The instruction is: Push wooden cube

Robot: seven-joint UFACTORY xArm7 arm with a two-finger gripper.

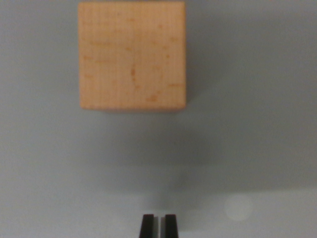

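One view only, wrist cam. Looks straight down at the grey desk, close in. The fingers poke in at bottom centre, two dark tips nearly together with a thin gap, so the lens sits just behind and above them. The wooden cube fills the upper middle, its top side cut by the top of the picture, only its top face visible. No desk edges or corners in shot. Picture soft and blurry. No second view to overlap with.
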